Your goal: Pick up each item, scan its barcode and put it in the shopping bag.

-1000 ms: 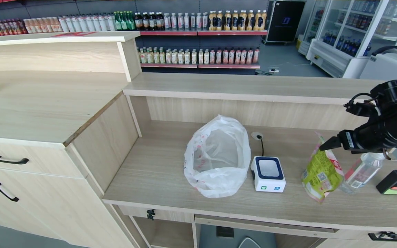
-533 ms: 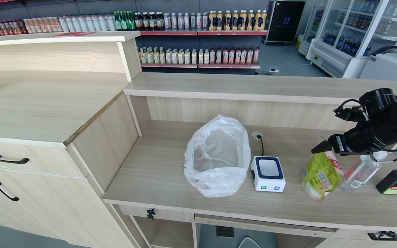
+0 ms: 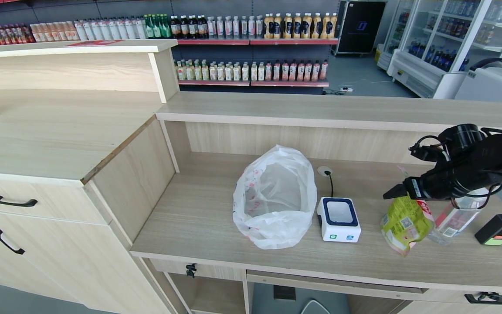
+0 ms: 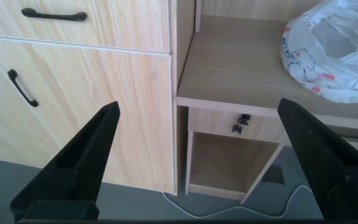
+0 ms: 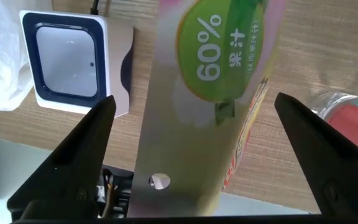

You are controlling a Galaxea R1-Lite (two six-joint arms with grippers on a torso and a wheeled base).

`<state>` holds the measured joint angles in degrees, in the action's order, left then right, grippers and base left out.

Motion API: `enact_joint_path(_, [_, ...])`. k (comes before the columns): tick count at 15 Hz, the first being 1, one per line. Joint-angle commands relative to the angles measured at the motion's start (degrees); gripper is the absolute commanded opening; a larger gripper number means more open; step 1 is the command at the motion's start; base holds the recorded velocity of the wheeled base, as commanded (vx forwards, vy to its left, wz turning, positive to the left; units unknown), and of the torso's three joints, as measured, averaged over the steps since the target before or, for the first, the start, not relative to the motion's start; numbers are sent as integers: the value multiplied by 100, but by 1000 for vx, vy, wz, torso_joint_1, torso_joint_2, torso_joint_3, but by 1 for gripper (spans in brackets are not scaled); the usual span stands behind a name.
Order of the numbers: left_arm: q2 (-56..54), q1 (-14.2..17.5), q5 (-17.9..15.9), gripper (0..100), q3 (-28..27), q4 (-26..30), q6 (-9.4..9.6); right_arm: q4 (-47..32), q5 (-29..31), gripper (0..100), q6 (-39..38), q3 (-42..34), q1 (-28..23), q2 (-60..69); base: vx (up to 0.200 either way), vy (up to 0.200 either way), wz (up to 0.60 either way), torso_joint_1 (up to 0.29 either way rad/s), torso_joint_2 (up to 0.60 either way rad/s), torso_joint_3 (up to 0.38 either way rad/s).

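A green snack pouch (image 3: 408, 223) stands on the lower counter, to the right of the white barcode scanner (image 3: 339, 219). My right gripper (image 3: 397, 192) hangs open at the pouch's top edge. In the right wrist view the pouch (image 5: 216, 81) rises between the spread fingers (image 5: 79, 162), not clamped. The scanner (image 5: 67, 62) lies just beside it. A white plastic shopping bag (image 3: 275, 198) stands open-mouthed to the left of the scanner. My left gripper (image 4: 199, 106) is open with nothing in it, held above the counter's height, in front of it, with the bag (image 4: 334, 50) off to one side.
A clear bottle (image 3: 453, 220) lies tilted behind the pouch, and a black pump bottle (image 3: 499, 227) lies further right. A raised counter ledge (image 3: 320, 111) runs behind the work surface. Cabinet drawers (image 4: 73, 37) sit left of the open shelf bay.
My right arm has come down and to the left, bringing the open gripper from above the pouch onto its top edge. Pouch, scanner and bag have stayed put.
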<state>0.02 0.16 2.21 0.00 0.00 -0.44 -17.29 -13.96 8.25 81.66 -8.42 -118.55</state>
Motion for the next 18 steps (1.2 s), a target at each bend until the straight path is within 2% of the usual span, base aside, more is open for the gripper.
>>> enact_joint_path(1, [-2, 2, -1, 100, 0, 0, 0, 129, -10, 100, 1, -1, -1, -177, 0, 0, 0, 0, 0, 0])
enact_joint_path(9, [-2, 2, -1, 100, 0, 0, -9, 252, -221, 100, 10, -142, -107, -309, 0, 0, 0, 0, 0, 0])
enact_joint_path(11, [-2, 2, -1, 100, 0, 0, -9, 481, -309, 100, 10, -291, -160, -300, 0, 0, 0, 0, 0, 0])
enact_joint_path(12, [-2, 2, -1, 100, 0, 0, -9, 700, -406, 0, 18, -450, -186, -291, 0, 0, 0, 0, 0, 0])
enact_joint_path(18, [-2, 2, -1, 100, 0, 0, -9, 815, -371, 0, 168, -775, -300, -151, 0, 0, 0, 0, 0, 0])
